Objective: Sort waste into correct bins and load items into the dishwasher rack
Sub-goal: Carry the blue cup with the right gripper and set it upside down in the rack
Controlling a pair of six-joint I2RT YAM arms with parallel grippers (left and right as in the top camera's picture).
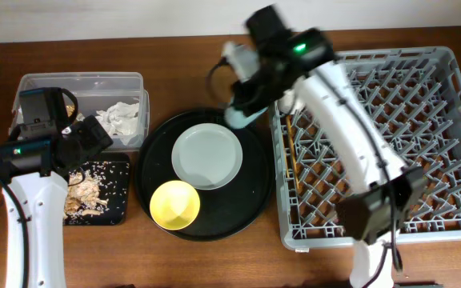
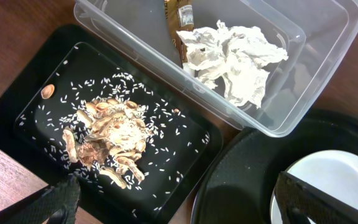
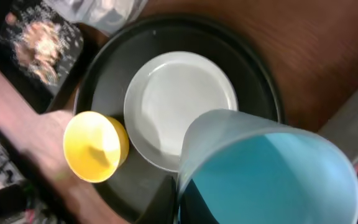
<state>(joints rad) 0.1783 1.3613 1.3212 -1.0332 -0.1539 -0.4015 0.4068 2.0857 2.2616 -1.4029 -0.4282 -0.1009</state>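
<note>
**A:** Where was the blue cup (image 3: 272, 168)?

**B:** Pinched by the right gripper (image 1: 246, 100), beside the rack (image 1: 390, 54); best lowered mouth-down between pegs (image 1: 406, 120). The left gripper's (image 2: 179, 205) jaws stood spread over the scraps tray (image 2: 5, 118).

I'm checking every view for print and there's nothing I can read. From the left wrist, well ahead of my left fingers (image 2: 316, 199) and about midway between the two, the foil wrapper (image 2: 180, 15) lies in the clear box (image 2: 328, 37). It carries dark marks on its gold-brown face, too blurred to make out as letters. On the right wrist view, the light-blue cup (image 3: 272, 174) pinched in the right gripper (image 1: 242, 110) shows only a plain wall. Overhead, everything is too small for lettering.
</note>
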